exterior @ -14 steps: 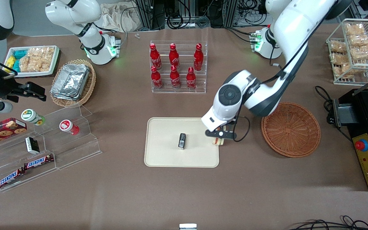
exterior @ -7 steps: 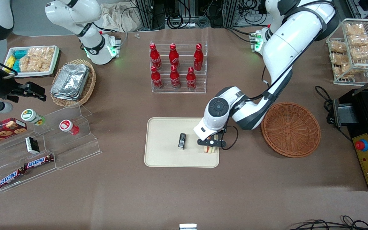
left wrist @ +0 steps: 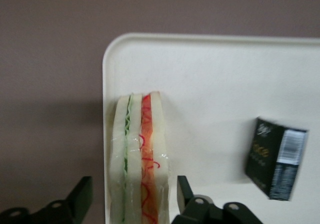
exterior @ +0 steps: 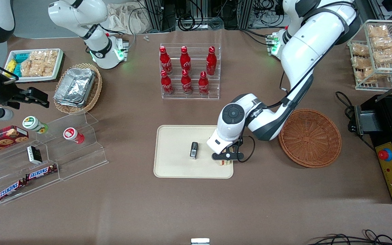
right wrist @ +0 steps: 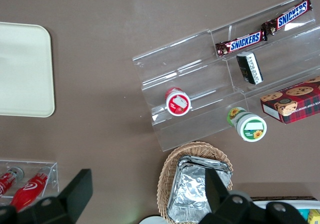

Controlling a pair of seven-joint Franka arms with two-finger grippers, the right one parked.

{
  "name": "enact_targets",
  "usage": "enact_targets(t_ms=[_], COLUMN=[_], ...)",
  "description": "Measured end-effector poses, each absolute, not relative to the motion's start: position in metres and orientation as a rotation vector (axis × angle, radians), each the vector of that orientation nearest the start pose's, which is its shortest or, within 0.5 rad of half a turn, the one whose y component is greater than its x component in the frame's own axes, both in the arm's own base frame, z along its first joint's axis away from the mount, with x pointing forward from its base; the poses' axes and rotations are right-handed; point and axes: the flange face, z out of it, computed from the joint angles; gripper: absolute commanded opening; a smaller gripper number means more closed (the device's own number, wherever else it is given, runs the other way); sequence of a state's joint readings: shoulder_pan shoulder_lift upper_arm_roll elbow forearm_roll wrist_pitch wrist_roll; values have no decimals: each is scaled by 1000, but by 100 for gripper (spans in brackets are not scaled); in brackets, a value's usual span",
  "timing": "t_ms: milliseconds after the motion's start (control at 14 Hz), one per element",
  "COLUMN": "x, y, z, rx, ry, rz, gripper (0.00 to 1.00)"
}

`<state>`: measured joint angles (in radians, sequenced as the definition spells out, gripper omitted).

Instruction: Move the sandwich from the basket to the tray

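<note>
Wrist view: gripper (left wrist: 131, 199) open, straddling sandwich (left wrist: 139, 159); sandwich stands on edge at tray (left wrist: 215, 83) rim nearest basket (exterior: 310, 137).

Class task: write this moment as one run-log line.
gripper: open, astride sandwich | sandwich: on edge at tray's rim | tray: also holds small black box | basket: empty

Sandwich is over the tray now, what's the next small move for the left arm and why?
Probably lift the pincer straight up. Its fingers stand open with gaps on both sides of the sandwich, which stands on edge at the rim of the tray, apparently already set down. The small black box sits apart on the tray, so a vertical retreat should disturb nothing.
</note>
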<state>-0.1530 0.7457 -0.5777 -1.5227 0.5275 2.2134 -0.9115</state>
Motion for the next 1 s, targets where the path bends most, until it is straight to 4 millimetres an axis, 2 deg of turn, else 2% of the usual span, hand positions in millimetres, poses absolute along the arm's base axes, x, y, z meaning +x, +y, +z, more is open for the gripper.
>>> enact_targets(t_ms=[214, 357, 500, 643, 786, 1000], x=[586, 584, 582, 583, 584, 585], y=[-386, -364, -331, -287, -232, -123], z=[368, 431, 475, 504, 539, 603], rx=[-3075, -3111, -3123, -3138, -3156, -3201], ry=[-145, -226, -189, -96, 8, 25], rz=[-177, -176, -116, -3, 110, 140], gripper=[100, 100, 100, 100, 100, 100])
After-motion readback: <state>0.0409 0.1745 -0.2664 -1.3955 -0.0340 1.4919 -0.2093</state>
